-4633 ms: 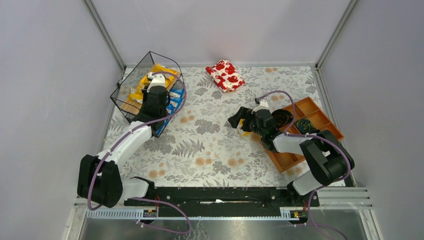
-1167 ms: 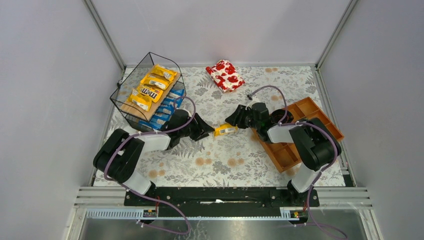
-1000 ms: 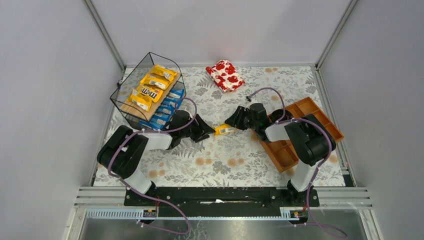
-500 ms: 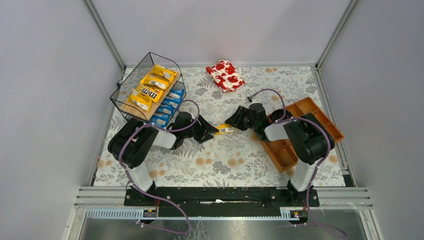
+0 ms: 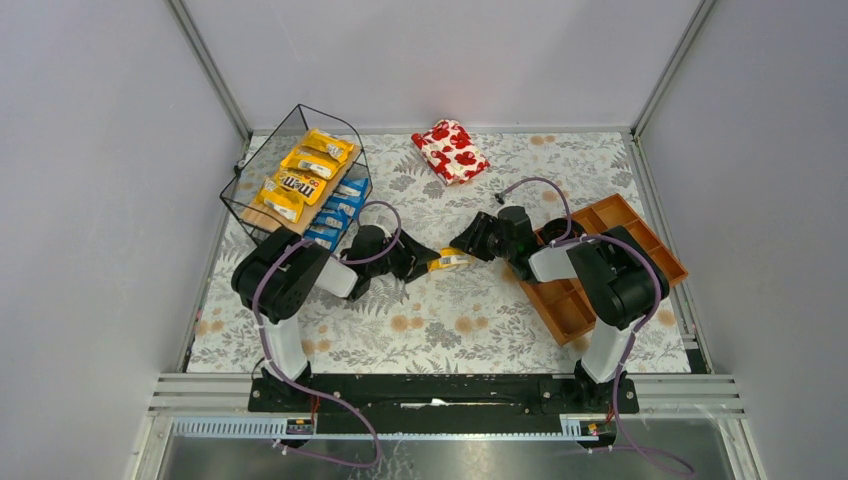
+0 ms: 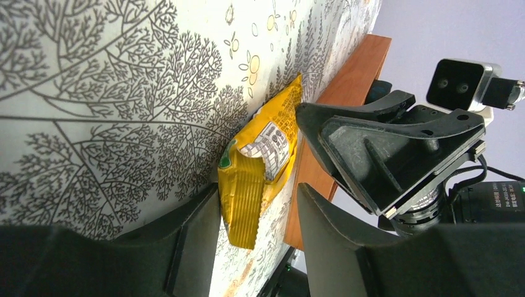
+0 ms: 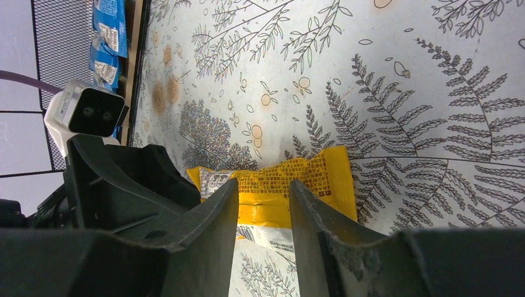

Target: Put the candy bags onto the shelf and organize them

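Top view: both grippers meet over the floral table [image 5: 440, 330] just right of the shelf [image 5: 256, 217], with a loose bag [image 5: 450, 262] between them.
Loose bag: yellow, off the shelf and near its right side, tilted, its crimped end raised off the table.
Right gripper [image 5: 464, 249]: pinches the end of the loose bag farther from the shelf; its own fingers cover the contact.
Left gripper [image 5: 424, 260]: jaws spread either side of the crimped end, not closed on it.
Hard to see: the left arm [image 5: 290, 280] hides the shelf's near corner.
Shelf: yellow bags [image 5: 300, 175] on the top board, blue bags [image 5: 338, 208] on the lower board, partly tucked under.
Tray [image 5: 566, 312]: well right of the shelf, partly under the right arm [image 5: 610, 280]; the dark items [image 5: 606, 248] inside are too small to identify.
Pouch [image 5: 450, 150]: red and white, right of the shelf's far end, lying apart.
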